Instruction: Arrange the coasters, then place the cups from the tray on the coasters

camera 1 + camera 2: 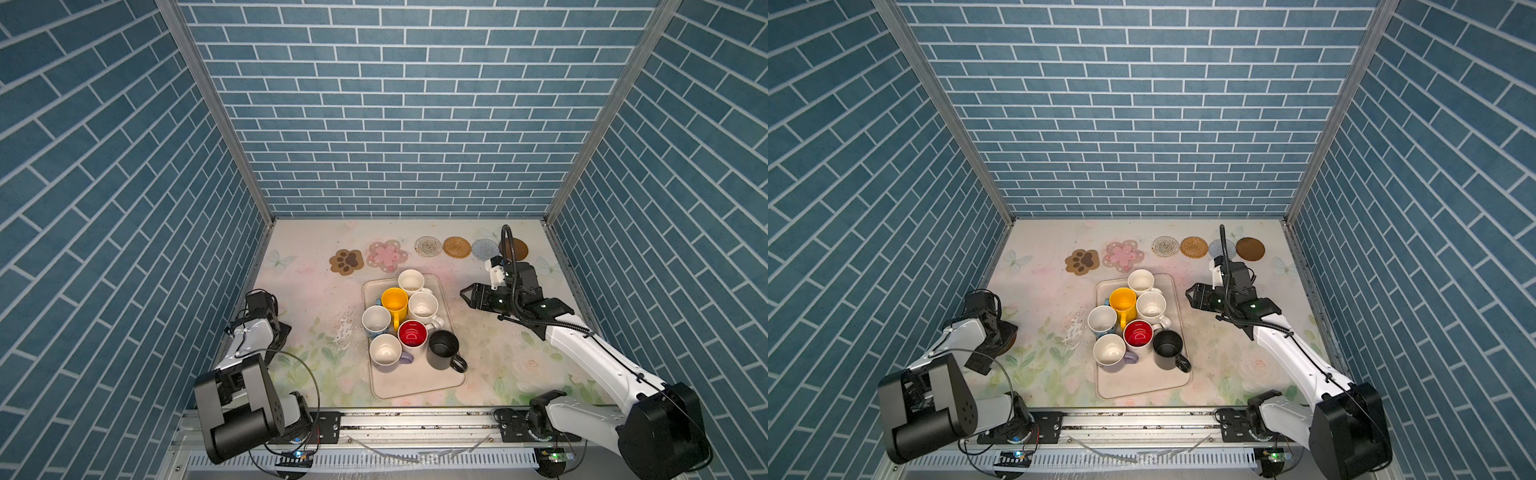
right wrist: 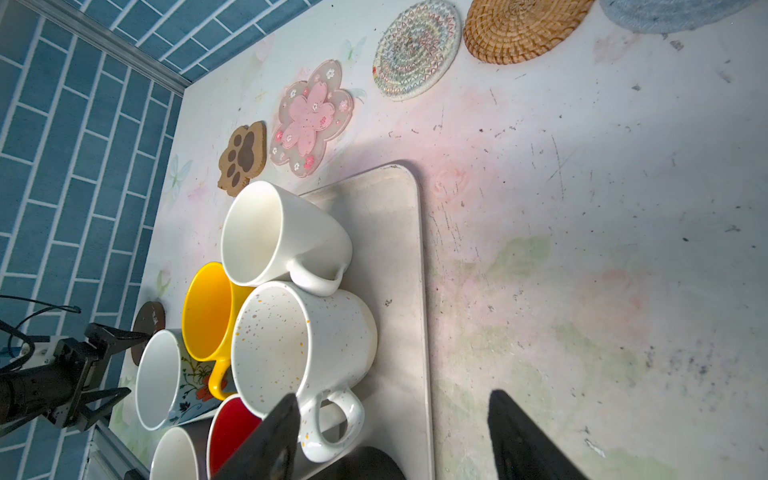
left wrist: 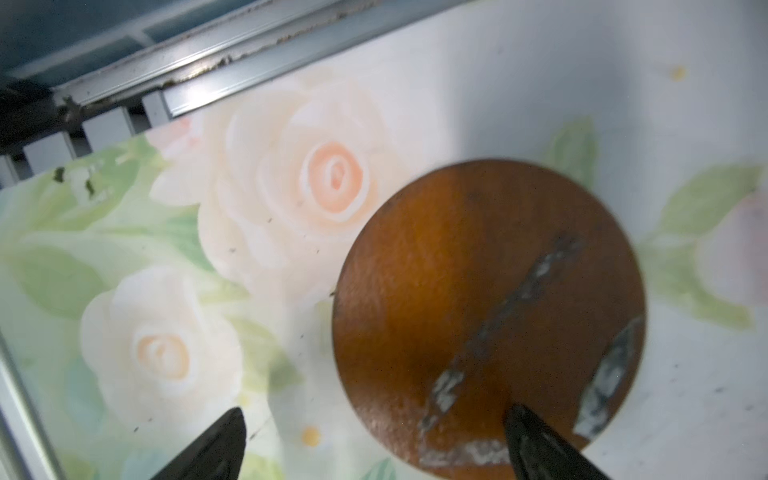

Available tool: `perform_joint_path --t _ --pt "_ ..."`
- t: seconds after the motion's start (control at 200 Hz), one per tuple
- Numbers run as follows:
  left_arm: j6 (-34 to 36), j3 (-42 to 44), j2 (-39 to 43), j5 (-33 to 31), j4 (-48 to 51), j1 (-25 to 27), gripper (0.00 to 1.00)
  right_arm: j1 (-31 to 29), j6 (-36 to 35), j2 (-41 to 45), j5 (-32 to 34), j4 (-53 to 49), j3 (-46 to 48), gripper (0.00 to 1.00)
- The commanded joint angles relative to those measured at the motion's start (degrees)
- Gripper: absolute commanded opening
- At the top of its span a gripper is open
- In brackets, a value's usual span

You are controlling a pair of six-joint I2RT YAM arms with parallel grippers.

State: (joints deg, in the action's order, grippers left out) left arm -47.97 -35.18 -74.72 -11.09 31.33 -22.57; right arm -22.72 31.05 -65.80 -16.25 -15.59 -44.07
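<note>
While cups point(image 1: 422, 307) crowd it, tray point(image 1: 415, 384) lengthwise near-to-far (slightly skewed)

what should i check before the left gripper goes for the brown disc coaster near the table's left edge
1. The left gripper is open: ok, jaws wide apart.
2. It straddles the edge of the brown disc coaster: ok, one fingertip is over it and one is over the tablecloth.
3. Fingertips touching the disc: cannot tell.
4. Disc lies flat with nothing on it: ok.
5. Far row holds six coasters, from the paw coaster to the second brown disc: ok.
6. The right gripper is out of the way: ok, it is open to the right of the tray.
</note>
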Motion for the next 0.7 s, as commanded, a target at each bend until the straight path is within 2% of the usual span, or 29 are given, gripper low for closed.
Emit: perform_joint_path --t 0.0,0.535,0.695 --pt "1.10 -0.24 -4.04 2.90 -3.75 -0.92 0.96 0.48 -1.34 -1.00 -0.34 1.20 -2.81 0.72" --pt "2.18 -8.11 -17.08 9.98 -9.94 -0.98 0.87 0.91 -1.65 -6.68 -0.98 2.10 -7.39 0.72" --pt "1.28 -10.65 -20.30 11.32 -11.57 0.76 0.84 1.09 -1.96 -7.56 -0.89 2.05 -8.54 0.72"
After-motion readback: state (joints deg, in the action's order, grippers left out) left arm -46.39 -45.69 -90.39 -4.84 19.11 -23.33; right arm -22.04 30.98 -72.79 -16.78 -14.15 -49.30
